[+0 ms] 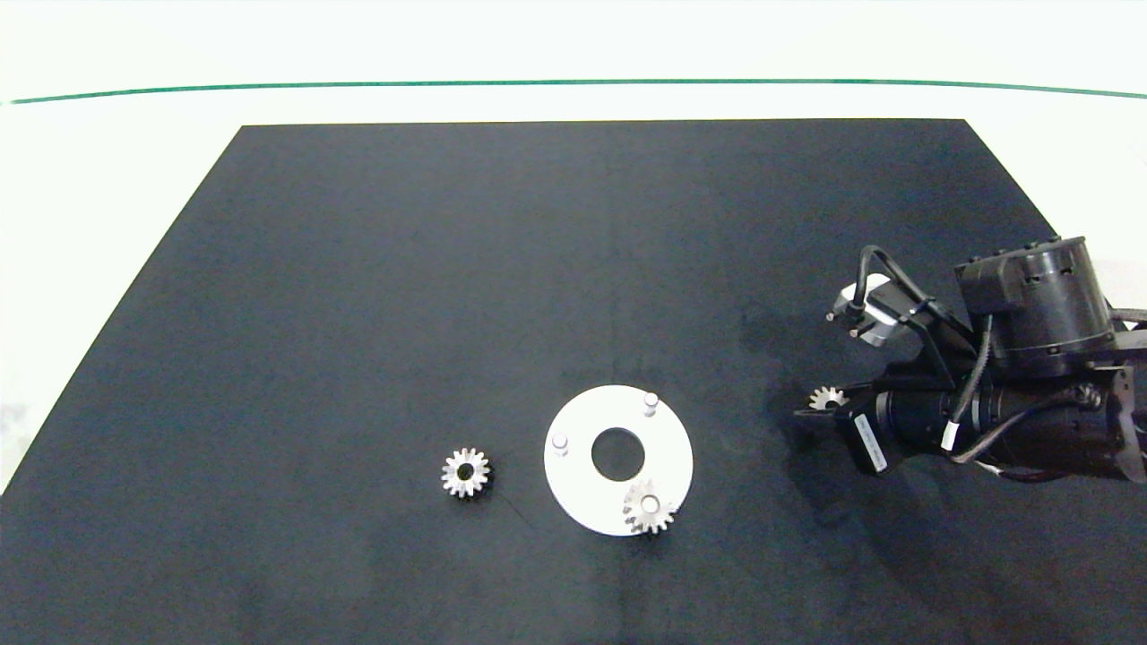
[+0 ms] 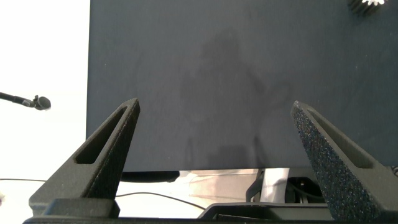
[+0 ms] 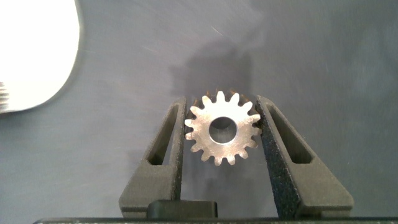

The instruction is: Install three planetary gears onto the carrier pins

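The right pincer [image 3: 222, 121] is closed on one gear [image 3: 221, 128], well to the right of the white disc [image 1: 582, 497] on the black mat [image 1: 358, 313]. A second gear [image 1: 649, 508] sits on the disc's near pin. The third gear [image 1: 466, 472] lies on the mat just left of the disc. The left pincer [image 2: 214, 124] is open above the mat's edge, with nothing between its fingers.

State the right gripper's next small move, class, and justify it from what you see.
Probably lift. The right gripper has its fingers closed on a gear low over the mat, right of the white disc. One gear sits on a pin; two pins stand bare, so it should carry this gear across.
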You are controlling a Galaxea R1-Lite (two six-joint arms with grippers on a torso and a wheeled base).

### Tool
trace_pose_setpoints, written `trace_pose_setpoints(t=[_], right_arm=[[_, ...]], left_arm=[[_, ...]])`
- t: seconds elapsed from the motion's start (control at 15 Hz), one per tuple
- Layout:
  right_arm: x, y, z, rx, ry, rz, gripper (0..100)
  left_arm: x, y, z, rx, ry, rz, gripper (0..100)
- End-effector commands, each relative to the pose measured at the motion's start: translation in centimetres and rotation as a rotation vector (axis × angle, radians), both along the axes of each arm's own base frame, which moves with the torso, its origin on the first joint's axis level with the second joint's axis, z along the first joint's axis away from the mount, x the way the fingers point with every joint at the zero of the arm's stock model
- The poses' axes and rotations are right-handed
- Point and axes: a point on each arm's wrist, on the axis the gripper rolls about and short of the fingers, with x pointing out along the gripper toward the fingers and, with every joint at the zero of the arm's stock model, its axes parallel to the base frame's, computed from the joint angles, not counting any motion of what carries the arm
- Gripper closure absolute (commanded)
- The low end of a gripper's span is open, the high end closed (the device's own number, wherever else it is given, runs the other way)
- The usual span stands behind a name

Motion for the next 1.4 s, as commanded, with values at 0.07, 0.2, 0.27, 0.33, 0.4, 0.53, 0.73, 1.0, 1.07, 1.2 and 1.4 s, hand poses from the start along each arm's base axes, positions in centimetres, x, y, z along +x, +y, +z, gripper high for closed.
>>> trace_pose_setpoints(t=[0.07,0.2,0.27,0.33,0.4,0.53,0.73,1.0,1.07,1.2,1.4], right_arm=[[-2.6,3.7,4.6,-0.004,-0.081,0.117,78],[-3.3,6.0,5.5,-0.016,-0.121,0.151,78],[-2.2,8.6,4.1,-0.062,-0.100,0.161,78],[-1.8,9.8,3.6,-0.077,-0.093,0.175,78],[-1.6,11.0,3.1,-0.089,-0.084,0.193,78],[-0.7,12.8,1.9,-0.105,-0.063,0.202,78],[-0.1,14.2,1.1,-0.121,-0.053,0.211,78],[0.5,14.7,0.9,-0.121,-0.053,0.208,78],[0.5,14.7,0.9,-0.121,-0.053,0.208,78],[0.9,14.6,0.7,-0.131,-0.056,0.188,78],[1.3,14.6,0.9,-0.126,-0.061,0.178,78]], left_arm=[[0.0,0.0,-0.1,0.001,0.006,0.002,0],[0.0,0.0,0.0,0.001,0.007,0.003,0],[0.1,0.0,0.0,0.001,0.010,0.003,0],[0.1,0.0,0.0,0.001,0.010,0.005,0],[0.0,0.0,0.0,0.001,0.007,0.005,0],[0.0,0.0,0.0,0.001,0.006,0.005,0],[0.0,0.0,0.0,0.001,0.006,0.005,0],[-0.1,0.0,0.0,0.001,0.000,0.005,0],[-0.1,0.0,0.0,0.001,0.000,0.005,0],[-0.1,0.0,0.1,0.000,-0.003,0.003,0],[-0.1,0.0,0.1,0.000,-0.003,0.003,0]])
